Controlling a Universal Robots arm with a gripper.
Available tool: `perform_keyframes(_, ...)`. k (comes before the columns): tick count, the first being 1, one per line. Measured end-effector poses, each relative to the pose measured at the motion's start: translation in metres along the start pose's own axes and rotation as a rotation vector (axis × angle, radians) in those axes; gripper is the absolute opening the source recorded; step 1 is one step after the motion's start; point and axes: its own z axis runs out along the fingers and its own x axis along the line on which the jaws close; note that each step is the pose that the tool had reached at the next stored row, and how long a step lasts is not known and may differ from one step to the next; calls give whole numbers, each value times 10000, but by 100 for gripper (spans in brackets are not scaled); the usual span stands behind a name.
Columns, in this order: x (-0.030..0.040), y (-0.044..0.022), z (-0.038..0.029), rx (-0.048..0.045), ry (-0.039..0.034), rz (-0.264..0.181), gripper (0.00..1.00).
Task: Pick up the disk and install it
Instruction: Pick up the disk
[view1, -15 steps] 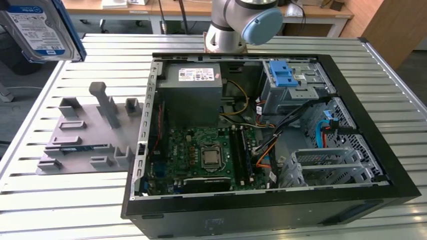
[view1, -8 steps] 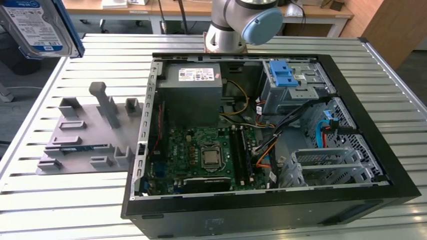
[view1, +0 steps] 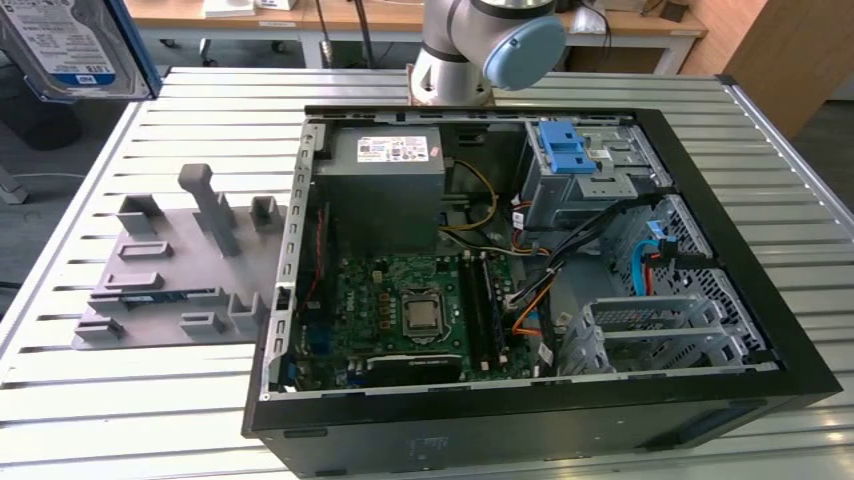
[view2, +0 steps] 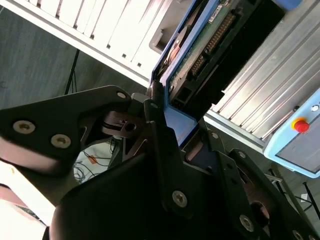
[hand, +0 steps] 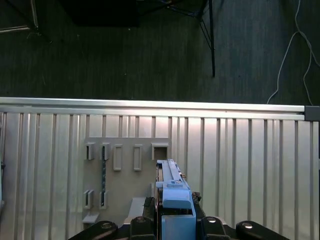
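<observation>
while it hovers, claw (hand: 173, 209) clamps disk (hand: 170, 176).

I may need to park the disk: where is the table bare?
The gripper holds the disk. Bare table in the exterior view's lower left, between fixture and near edge; another strip between fixture and far edge. Inside the case is crowded: motherboard, cables.
</observation>
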Motion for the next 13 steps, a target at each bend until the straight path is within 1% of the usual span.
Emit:
perform_keyframes(5, -6, 4, -144, 1, 0, 0, 36)
perform_keyframes(7, -7, 5, -186, 1, 0, 0, 36)
perform_keyframes(8, -8, 6, -198, -1, 0, 0, 36)
perform_keyframes(13, -8, 6, -199, 2, -2, 0, 36)
